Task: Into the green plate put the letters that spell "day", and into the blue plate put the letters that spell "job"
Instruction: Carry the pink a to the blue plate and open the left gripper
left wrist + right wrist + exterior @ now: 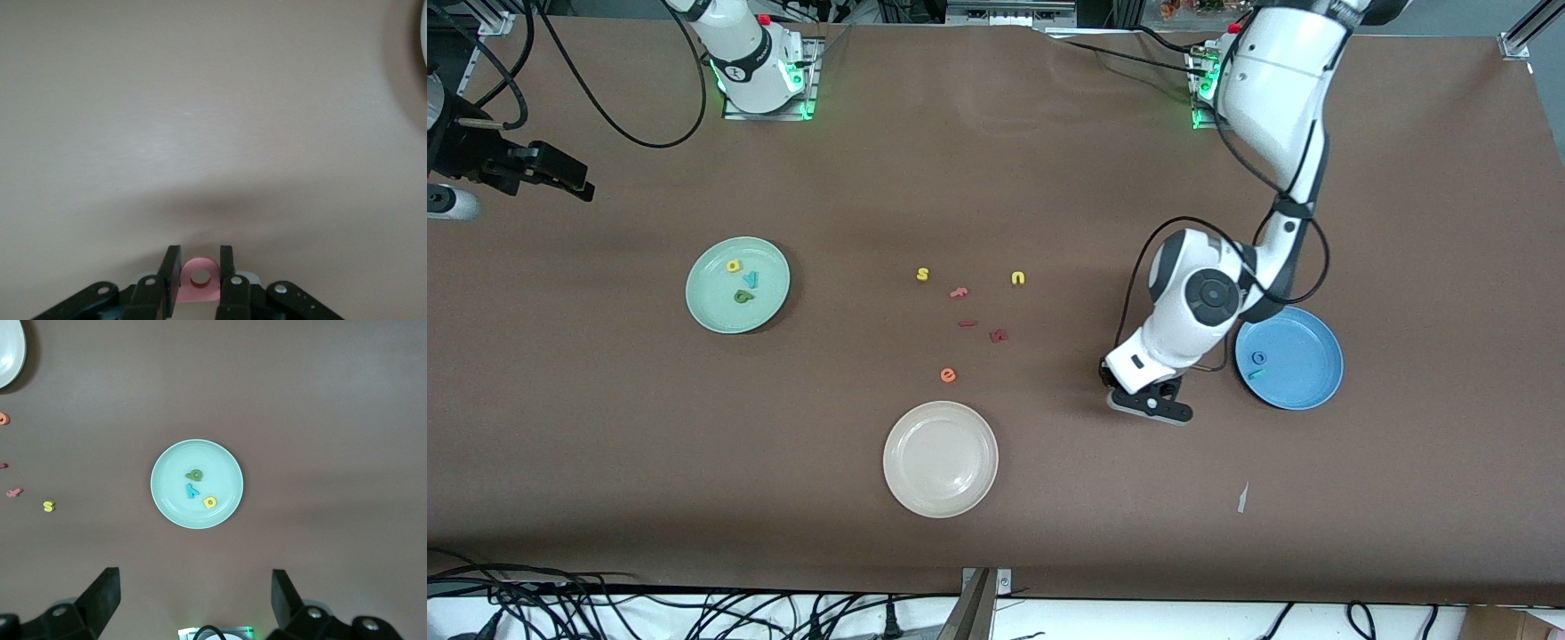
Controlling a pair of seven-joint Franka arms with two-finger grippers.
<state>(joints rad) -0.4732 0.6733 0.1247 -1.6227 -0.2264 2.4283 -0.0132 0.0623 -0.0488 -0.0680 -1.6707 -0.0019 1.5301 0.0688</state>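
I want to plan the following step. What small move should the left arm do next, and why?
Probably carry it over the blue plate and release. The left pincer is shut on the salmon "b" over bare table beside that plate, which holds only the "o" and "j".

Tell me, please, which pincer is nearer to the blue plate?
Left. The left pincer hovers just beside the blue plate, gripping a pink letter; the right pincer waits at the right arm's table end.

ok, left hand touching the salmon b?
Touching. The left wrist view shows the salmon b clamped between the left hand's fingers, both pressed against its sides, no gap.
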